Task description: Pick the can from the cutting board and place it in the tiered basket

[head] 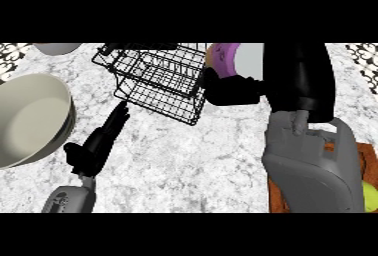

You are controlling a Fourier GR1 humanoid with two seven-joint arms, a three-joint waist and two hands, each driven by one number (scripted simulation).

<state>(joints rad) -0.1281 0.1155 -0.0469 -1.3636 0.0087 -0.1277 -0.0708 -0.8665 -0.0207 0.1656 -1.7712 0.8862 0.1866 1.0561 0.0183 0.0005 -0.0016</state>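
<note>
Up top, right robot hand (235, 90) around purple can (224, 56) beside tiered basket (164, 75).

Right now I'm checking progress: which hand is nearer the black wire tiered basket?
Right. The right hand sits against the black wire tiered basket's right side; the left hand lies below-left, fingertips just short of it.

- tabletop (192, 165): grey-white marble look, mottled, smooth
- tiered basket (159, 80): thin black wire, by right hand (232, 90)
- bowl (29, 120): cream, smooth, matt, beside left hand (100, 140)
- cutting board (367, 160): reddish-brown wood look
- both hands: matt black
</note>
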